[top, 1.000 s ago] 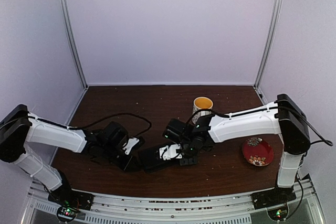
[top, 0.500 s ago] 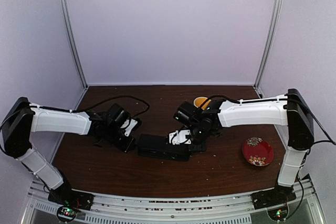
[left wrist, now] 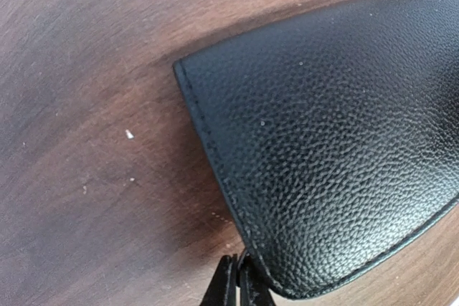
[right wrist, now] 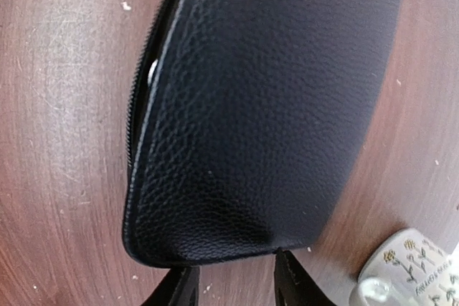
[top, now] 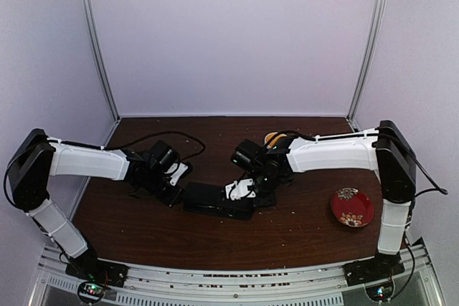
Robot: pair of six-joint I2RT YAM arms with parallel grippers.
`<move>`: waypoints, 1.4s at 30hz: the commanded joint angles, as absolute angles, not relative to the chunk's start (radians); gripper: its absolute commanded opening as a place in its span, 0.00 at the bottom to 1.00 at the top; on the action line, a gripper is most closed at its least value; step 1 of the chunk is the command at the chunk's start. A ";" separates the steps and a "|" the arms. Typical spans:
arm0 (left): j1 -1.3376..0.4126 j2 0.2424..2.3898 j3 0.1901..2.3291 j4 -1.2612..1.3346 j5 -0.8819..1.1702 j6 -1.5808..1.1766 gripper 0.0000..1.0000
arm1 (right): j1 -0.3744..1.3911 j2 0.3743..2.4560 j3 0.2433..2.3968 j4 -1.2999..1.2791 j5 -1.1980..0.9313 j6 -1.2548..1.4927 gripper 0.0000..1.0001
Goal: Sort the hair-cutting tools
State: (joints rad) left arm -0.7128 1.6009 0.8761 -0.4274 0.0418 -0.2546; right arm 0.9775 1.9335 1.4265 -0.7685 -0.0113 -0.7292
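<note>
A black leather case (top: 215,200) lies on the brown table between my grippers; it fills the left wrist view (left wrist: 337,134) and the right wrist view (right wrist: 265,105). My left gripper (top: 174,190) is at its left end, with its jaws pinched together on the case's rim (left wrist: 237,286). My right gripper (top: 249,193) is open at the case's right end (right wrist: 233,284), with its fingertips just off the end seam. The zip side is slightly open, and a pale glint (right wrist: 152,73) shows inside. No scissors or black clips are in view.
A white patterned mug (top: 275,139) with a yellow inside stands behind my right arm; its edge shows in the right wrist view (right wrist: 412,270). A red floral plate (top: 352,207) sits at the right front. Cables trail from both arms.
The case has moved from a tilted spot near the front edge to farther back, where it lies flatter. Both grippers moved back with it, then shifted slightly left.
</note>
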 commanded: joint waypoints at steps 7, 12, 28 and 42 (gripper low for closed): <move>-0.701 1.536 0.792 -0.383 0.081 -0.287 0.00 | 0.998 2.040 1.413 -0.757 -0.113 -0.772 0.35; -0.782 1.465 0.748 -0.455 0.066 -0.351 0.00 | 0.998 2.085 1.409 -0.758 -0.112 -0.711 0.25; -0.856 1.585 0.843 -0.298 0.091 -0.426 0.00 | 1.135 2.015 1.362 -0.769 -0.221 -0.610 0.25; -0.799 1.704 0.989 -0.394 -0.039 -0.276 0.00 | 1.187 1.851 1.485 -0.886 -0.280 -0.593 0.33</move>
State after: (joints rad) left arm -0.8185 1.7054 0.9707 -0.3943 -0.0078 -0.3275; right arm 1.2598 1.9297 1.5398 -0.8593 -0.3153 -0.5808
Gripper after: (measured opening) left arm 0.003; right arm 0.311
